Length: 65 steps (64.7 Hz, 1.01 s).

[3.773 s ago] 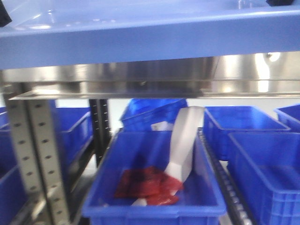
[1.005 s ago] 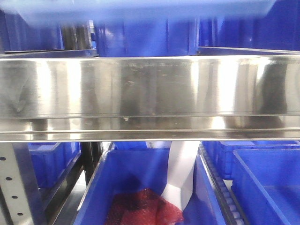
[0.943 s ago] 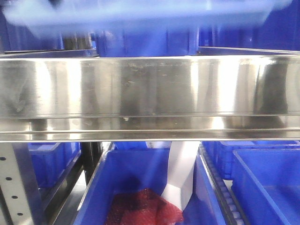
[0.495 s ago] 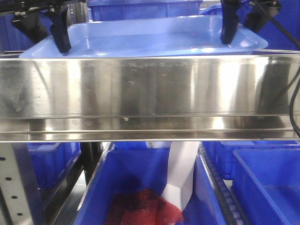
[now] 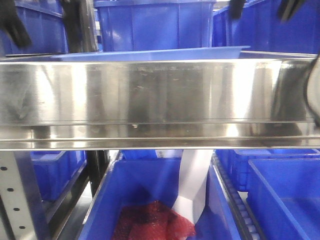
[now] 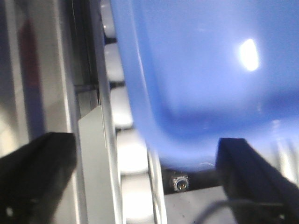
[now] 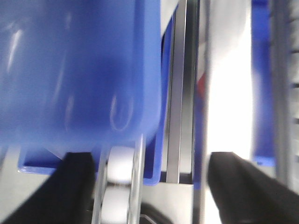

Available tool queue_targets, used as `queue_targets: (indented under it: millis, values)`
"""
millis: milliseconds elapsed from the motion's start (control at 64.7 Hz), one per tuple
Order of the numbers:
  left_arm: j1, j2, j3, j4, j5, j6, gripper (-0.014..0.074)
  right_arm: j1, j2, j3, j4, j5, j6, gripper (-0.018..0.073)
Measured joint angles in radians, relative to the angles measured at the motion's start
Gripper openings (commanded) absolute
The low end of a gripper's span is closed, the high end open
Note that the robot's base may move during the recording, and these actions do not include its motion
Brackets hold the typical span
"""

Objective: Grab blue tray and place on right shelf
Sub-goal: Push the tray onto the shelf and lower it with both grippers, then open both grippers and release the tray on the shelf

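blue tray [image 5: 150,53] lying flat on the right shelf [image 5: 160,95], long axis left to right.
only its near rim shows above the rail; left gripper [image 6: 140,177] and right gripper [image 7: 149,182] both spread apart, clamping nothing.

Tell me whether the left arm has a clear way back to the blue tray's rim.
Probably yes: the left end effector is open, with the blue tray corner between its fingers and nothing blocking.
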Motion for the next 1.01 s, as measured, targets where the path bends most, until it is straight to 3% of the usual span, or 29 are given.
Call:
queue_targets:
  millis: [201,371,680,851,1005]
  values:
    - [0.000,-0.234,0.115,0.004,-0.072,0.001,0.0141,0.031,-0.228,0.115,-0.003,-0.011,-0.060,0.0050]
    - [0.000,-0.533,0.384,0.006,-0.226,0.001,-0.0048,0.035,-0.536,0.374,-0.007,-0.126,-0.072,0.0057]
    - [0.000,-1.139,0.961,0.006,-0.551,0.051,-0.0047,0.035,-1.123,0.938,-0.012,-0.396,-0.159,0.0057]
    - [0.000,-1.409,1.191,0.006,-0.677,0.054,-0.0046,0.035,-1.316,1.128,-0.039,-0.505,-0.165,0.0057]
    - [0.000,-1.511,1.273,0.006,-0.715,0.054,-0.0046,0.035,-1.341,1.186,-0.085,-0.593,-0.165,0.0057]
